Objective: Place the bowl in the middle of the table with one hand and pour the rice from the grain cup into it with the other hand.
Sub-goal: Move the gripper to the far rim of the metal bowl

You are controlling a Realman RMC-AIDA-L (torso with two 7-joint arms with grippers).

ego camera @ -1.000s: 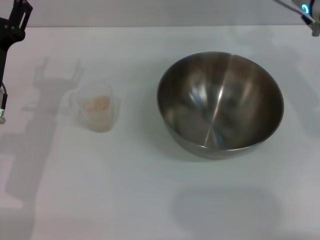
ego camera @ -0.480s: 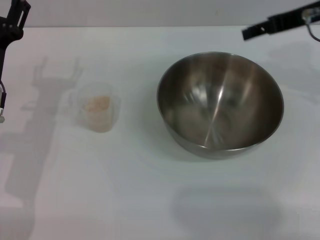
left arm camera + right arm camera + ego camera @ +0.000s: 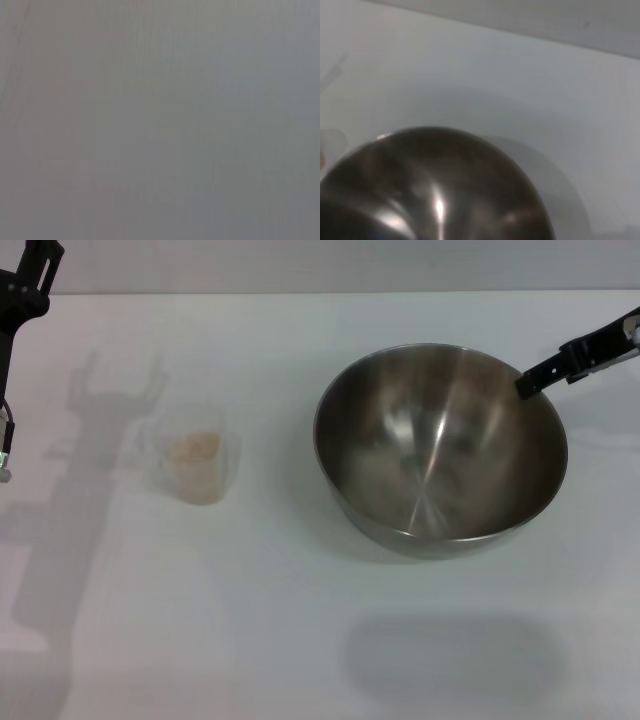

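Observation:
The steel bowl (image 3: 440,445) stands empty on the white table (image 3: 300,620), right of centre. The clear grain cup (image 3: 198,462) stands to its left, upright, with rice (image 3: 193,448) in it. My right gripper (image 3: 532,384) reaches in from the right edge, its black tip just over the bowl's far right rim. My left gripper (image 3: 38,262) hangs at the far left edge, well apart from the cup. The right wrist view shows the bowl (image 3: 435,190) close below. The left wrist view shows only flat grey.
The table's back edge (image 3: 320,292) runs along the top of the head view. The left arm's shadow (image 3: 90,440) falls on the table beside the cup.
My right gripper has come down from the top right corner to the bowl's far right rim. The left arm, the cup and the bowl have stayed put.

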